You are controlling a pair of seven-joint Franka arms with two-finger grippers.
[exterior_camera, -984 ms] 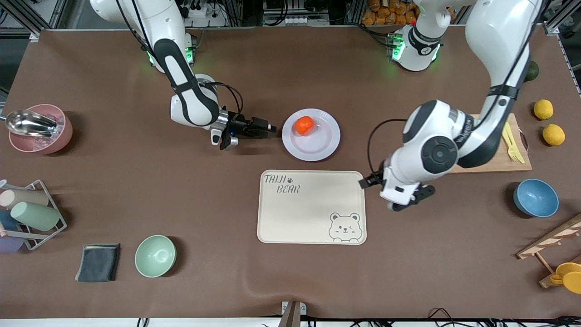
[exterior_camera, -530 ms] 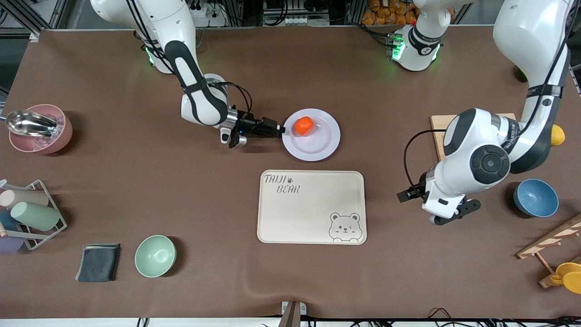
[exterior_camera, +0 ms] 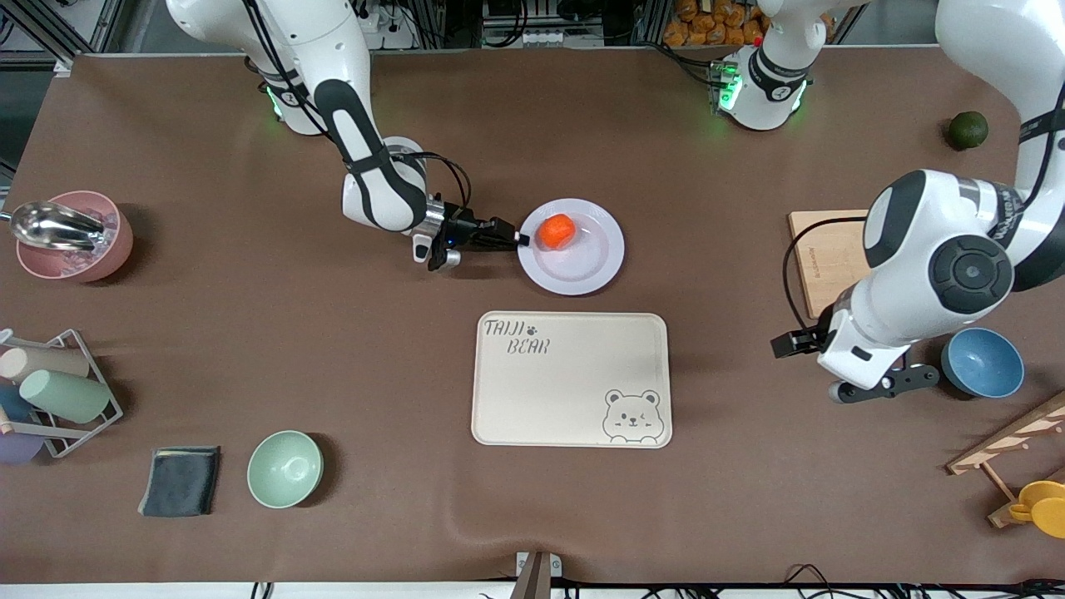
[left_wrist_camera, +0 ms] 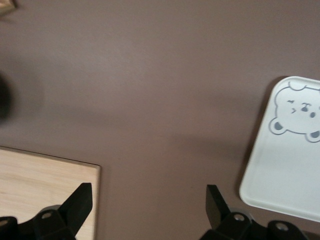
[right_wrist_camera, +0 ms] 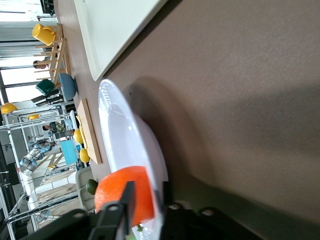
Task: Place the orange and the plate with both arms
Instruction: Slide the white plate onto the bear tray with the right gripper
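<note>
Nearest my front camera, I see the left gripper (exterior_camera: 865, 384) hanging with fingers spread and holding nothing, over bare table between the bear-printed tray (exterior_camera: 571, 379) and the blue bowl (exterior_camera: 983, 362). Farther up, the right gripper (exterior_camera: 514, 239) is closing on the rim of the lavender-white plate (exterior_camera: 582, 268), on which the orange (exterior_camera: 557, 230) sits near those fingers.

Brown table (exterior_camera: 250, 333) carrying plate (exterior_camera: 582, 270), bear tray (exterior_camera: 571, 379), cutting board (exterior_camera: 819, 258), blue bowl (exterior_camera: 982, 363), green bowl (exterior_camera: 284, 469), pink bowl (exterior_camera: 71, 262), folded cloth (exterior_camera: 180, 481), green fruit (exterior_camera: 968, 130).
</note>
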